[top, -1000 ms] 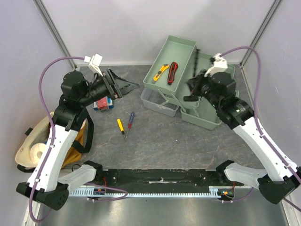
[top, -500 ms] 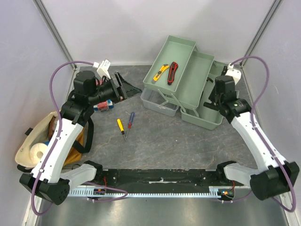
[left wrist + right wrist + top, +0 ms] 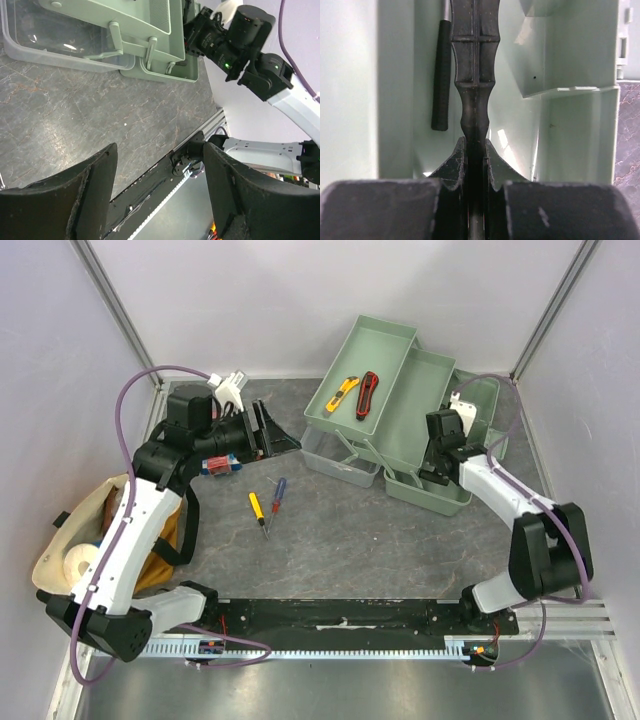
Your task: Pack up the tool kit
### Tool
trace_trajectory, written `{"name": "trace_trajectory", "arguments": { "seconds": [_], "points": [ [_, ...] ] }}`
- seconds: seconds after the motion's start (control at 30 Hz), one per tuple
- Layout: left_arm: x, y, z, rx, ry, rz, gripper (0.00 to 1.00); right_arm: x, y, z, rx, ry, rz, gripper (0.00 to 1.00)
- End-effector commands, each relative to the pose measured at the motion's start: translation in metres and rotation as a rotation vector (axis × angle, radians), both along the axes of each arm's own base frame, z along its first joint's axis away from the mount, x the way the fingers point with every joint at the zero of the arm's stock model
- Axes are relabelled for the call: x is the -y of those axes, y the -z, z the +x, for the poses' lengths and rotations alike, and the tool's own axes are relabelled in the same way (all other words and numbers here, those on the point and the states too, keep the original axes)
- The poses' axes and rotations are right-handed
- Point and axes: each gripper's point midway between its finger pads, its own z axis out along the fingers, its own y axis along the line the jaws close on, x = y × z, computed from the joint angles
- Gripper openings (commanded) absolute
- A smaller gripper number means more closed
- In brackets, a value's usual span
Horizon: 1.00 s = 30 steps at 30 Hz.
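The pale-green toolbox [image 3: 430, 400] stands open at the back right, its trays folded out. A yellow knife [image 3: 342, 393] and a red-black cutter [image 3: 368, 394] lie in its upper tray. My right gripper [image 3: 435, 466] reaches down into the box's lower compartment [image 3: 570, 60]. In the right wrist view it [image 3: 475, 145] is shut on the black ribbed hammer handle [image 3: 475, 75], with another black-handled tool [image 3: 441, 75] lying beside it. Two screwdrivers, one yellow [image 3: 258, 510] and one blue-red [image 3: 278, 492], lie on the table. My left gripper [image 3: 272, 435] [image 3: 160, 150] hovers open and holds nothing.
A tan cloth bag with a paper roll [image 3: 75, 550] sits at the left edge. A red-and-blue packet [image 3: 218, 462] lies under the left arm. The toolbox's clear bin rests at its front left. Pale walls close in the back and sides.
My right arm has pulled back and lowered the hammer from over the trays into the box's lower compartment. My left gripper has come down a little, staying open.
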Motion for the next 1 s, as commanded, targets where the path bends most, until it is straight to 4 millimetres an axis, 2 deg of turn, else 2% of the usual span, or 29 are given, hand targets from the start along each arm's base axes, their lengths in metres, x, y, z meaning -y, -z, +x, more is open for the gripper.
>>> {"name": "trace_trajectory", "arguments": {
  "seconds": [0.0, 0.13, 0.2, 0.3, 0.37, 0.5, 0.6, 0.67, 0.73, 0.8, 0.9, 0.97],
  "points": [
    [-0.004, 0.003, -0.003, 0.04, 0.002, 0.027, 0.74, 0.019, -0.013, 0.026, 0.057, 0.073, -0.088, 0.0],
    [-0.018, 0.021, 0.009, 0.035, -0.087, 0.108, 0.8, 0.029, -0.003, 0.031, 0.03, 0.091, -0.103, 0.0],
    [-0.024, 0.034, 0.015, 0.024, -0.117, 0.149, 0.92, 0.034, 0.004, 0.03, 0.017, 0.093, -0.101, 0.0],
    [-0.035, 0.058, 0.026, 0.009, -0.179, 0.221, 0.94, 0.039, 0.019, 0.028, -0.007, 0.09, -0.097, 0.03],
    [-0.042, 0.078, 0.034, -0.007, -0.218, 0.266, 0.94, 0.041, 0.029, 0.028, -0.021, 0.081, -0.096, 0.09],
    [-0.045, 0.108, 0.047, -0.035, -0.247, 0.3, 0.92, 0.046, 0.044, 0.026, -0.063, 0.073, -0.103, 0.28],
    [-0.044, 0.131, 0.055, -0.071, -0.26, 0.316, 0.88, 0.056, 0.046, 0.024, -0.068, 0.093, -0.105, 0.41],
    [-0.048, 0.149, 0.061, -0.096, -0.282, 0.351, 0.86, 0.061, 0.046, 0.023, -0.067, 0.115, -0.101, 0.46],
    [-0.054, 0.169, 0.066, -0.126, -0.311, 0.391, 0.83, 0.064, 0.041, 0.022, -0.06, 0.136, -0.082, 0.52],
    [-0.061, 0.192, 0.07, -0.171, -0.33, 0.432, 0.82, 0.06, 0.026, 0.026, -0.027, 0.146, -0.045, 0.54],
    [-0.07, 0.221, 0.081, -0.249, -0.339, 0.444, 0.78, 0.047, -0.011, 0.033, 0.054, 0.139, 0.052, 0.55],
    [-0.076, 0.24, 0.084, -0.319, -0.332, 0.469, 0.72, 0.044, -0.045, 0.039, 0.103, 0.137, 0.076, 0.55]
  ]
}}
